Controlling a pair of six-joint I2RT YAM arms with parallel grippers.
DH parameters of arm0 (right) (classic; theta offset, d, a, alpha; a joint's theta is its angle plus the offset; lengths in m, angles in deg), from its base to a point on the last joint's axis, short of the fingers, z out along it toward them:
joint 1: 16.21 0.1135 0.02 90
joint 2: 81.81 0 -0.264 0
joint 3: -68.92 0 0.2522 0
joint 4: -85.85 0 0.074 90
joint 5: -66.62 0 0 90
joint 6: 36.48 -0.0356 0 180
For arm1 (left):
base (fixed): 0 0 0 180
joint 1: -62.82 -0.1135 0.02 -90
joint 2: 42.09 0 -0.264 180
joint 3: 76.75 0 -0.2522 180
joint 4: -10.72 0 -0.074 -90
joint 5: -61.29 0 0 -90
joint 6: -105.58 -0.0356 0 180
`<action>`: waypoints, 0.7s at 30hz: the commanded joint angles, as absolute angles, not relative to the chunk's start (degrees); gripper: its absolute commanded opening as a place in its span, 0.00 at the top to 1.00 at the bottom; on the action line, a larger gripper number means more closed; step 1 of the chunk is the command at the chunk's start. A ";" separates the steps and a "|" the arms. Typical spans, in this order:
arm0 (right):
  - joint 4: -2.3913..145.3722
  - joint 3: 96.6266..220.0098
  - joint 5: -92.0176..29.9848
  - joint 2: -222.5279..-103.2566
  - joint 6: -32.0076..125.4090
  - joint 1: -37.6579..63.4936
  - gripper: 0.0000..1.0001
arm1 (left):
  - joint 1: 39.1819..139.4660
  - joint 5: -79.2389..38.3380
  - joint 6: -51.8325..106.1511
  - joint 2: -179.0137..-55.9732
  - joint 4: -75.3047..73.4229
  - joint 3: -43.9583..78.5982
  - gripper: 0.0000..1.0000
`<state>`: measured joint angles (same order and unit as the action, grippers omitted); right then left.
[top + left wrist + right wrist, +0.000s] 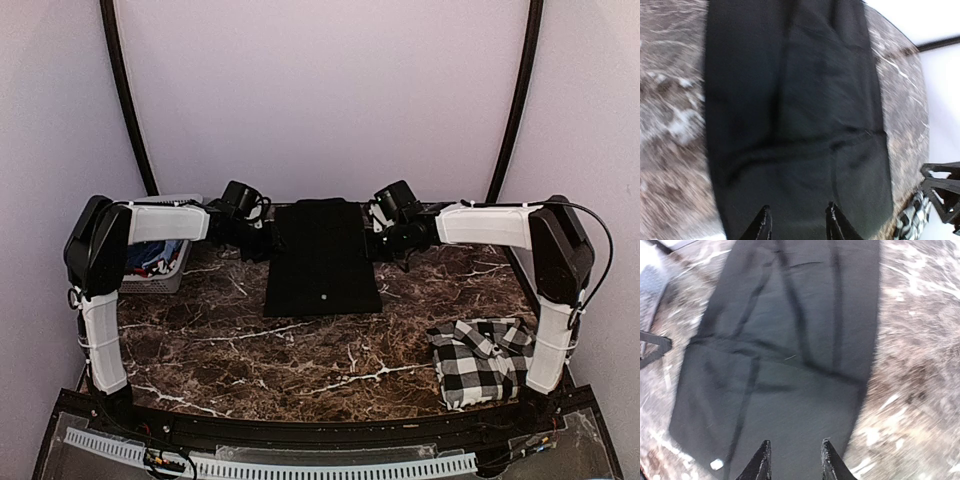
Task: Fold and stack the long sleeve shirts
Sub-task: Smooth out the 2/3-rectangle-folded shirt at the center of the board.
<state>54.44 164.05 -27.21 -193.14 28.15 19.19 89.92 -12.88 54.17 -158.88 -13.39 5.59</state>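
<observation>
Currently black shirt lies flat between left jaws and right jaws, both parted, empty.

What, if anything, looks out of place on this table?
The checked shirt sits folded at the near right edge, apart from the black shirt, which lies flat in a tidy strip. Nothing else stands out.
</observation>
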 commanded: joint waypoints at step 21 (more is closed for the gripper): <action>59.82 137.50 -23.55 -182.14 19.75 26.55 0.70 | 97.54 -13.12 60.27 -141.97 -8.04 35.97 0.65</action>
<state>60.45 140.14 -25.00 -184.62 21.37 27.12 98.22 -9.73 60.94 -146.88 -3.45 32.89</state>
